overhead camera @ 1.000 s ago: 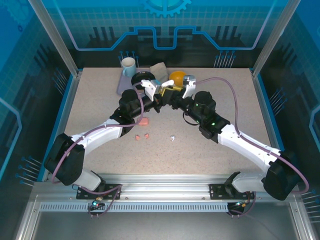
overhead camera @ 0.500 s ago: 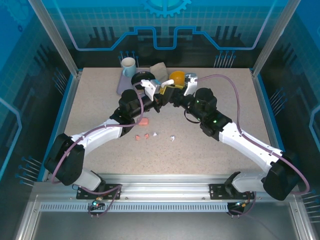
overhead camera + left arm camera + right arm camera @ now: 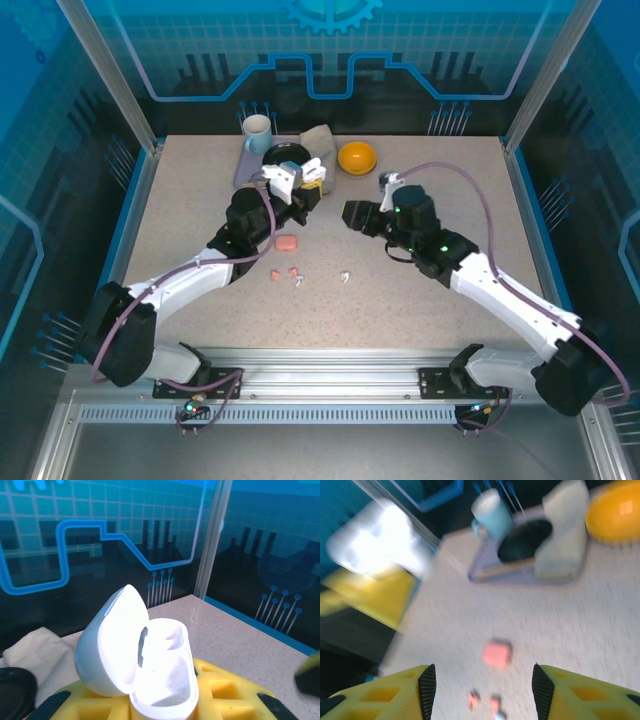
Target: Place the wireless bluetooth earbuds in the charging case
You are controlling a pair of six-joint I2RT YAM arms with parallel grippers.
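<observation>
- We see the left gripper (image 3: 303, 180) raised over the far middle of the speckled beige table (image 3: 450, 180), its yellow fingers (image 3: 222, 695) clamped tight on the base of a white pebble-shaped plastic charging case (image 3: 162, 672), whose lid stands hinged open.
- The right gripper (image 3: 351, 214) hangs just to the right of it, apart from it, with its yellow fingers (image 3: 385, 695) spread wide and nothing between them.
- The earbuds lie loose on the table, nearer the arm bases than both grippers: two salmon-pink stemmed plastic earbuds (image 3: 275, 275) side by side, one of the white stemmed plastic earbuds (image 3: 299, 283) just beside the right-hand pink one, the other a little farther right.
- A salmon-pink rounded plastic case (image 3: 287, 244) rests on the table just beyond the pink pair; the blurred right wrist view does not tell us whether it is open.
- At the far edge stand a pale blue ceramic mug (image 3: 257, 130) on a lavender tray (image 3: 246, 170) and an orange bowl (image 3: 357, 156).
</observation>
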